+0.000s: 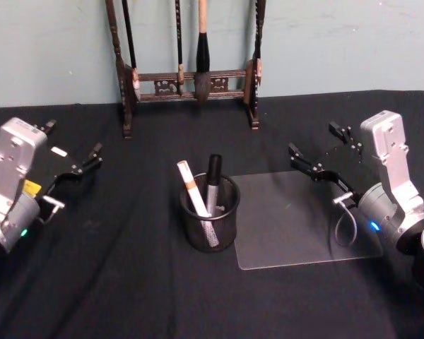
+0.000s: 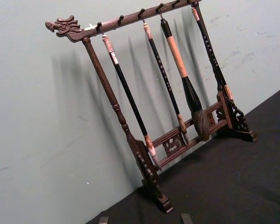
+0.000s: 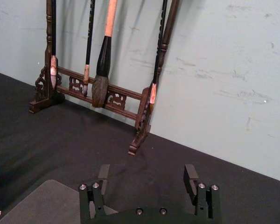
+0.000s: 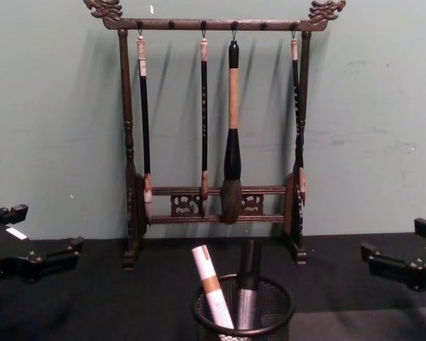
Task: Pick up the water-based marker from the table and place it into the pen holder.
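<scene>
Both the left pincer [image 1: 92,157] and right pincer [image 1: 318,152] stand open and empty beside the round black wire-mesh pen holder [image 1: 209,224], where the white orange-banded marker [image 1: 193,189], judged light, rigid and smooth, already leans, best gripped mid-barrel.

A staged test bench is indicated by a black-draped table [image 1: 127,296] set against a bare, scuffed pale green wall [image 4: 383,106], with a calligraphy brush rack [image 4: 213,142] at upper centre.
</scene>
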Robot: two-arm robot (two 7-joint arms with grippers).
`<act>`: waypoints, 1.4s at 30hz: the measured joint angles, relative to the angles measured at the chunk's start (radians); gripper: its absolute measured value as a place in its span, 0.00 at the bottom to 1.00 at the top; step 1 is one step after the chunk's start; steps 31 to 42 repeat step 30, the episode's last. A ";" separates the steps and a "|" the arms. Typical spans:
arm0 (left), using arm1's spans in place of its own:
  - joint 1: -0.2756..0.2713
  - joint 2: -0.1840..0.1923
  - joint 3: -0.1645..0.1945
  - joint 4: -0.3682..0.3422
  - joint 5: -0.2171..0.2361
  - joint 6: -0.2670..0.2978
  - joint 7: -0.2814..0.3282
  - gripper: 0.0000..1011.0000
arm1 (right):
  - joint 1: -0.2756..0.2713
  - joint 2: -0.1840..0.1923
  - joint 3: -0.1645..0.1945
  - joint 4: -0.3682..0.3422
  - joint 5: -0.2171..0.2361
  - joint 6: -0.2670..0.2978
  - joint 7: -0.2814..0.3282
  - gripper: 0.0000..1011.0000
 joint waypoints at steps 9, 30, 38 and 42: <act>0.000 0.000 0.000 0.000 0.000 0.000 0.000 0.99 | 0.000 0.000 0.000 0.000 0.000 0.000 0.000 0.99; 0.000 0.000 0.000 0.000 0.000 0.000 0.000 0.99 | 0.000 0.000 0.000 0.000 0.000 0.000 0.000 0.99; 0.000 0.000 0.000 0.000 0.000 0.000 0.000 0.99 | 0.000 0.000 0.000 0.000 0.000 0.000 0.000 0.99; 0.000 0.000 0.000 0.000 0.000 0.000 0.000 0.99 | 0.000 0.000 0.000 0.000 0.000 0.000 0.000 0.99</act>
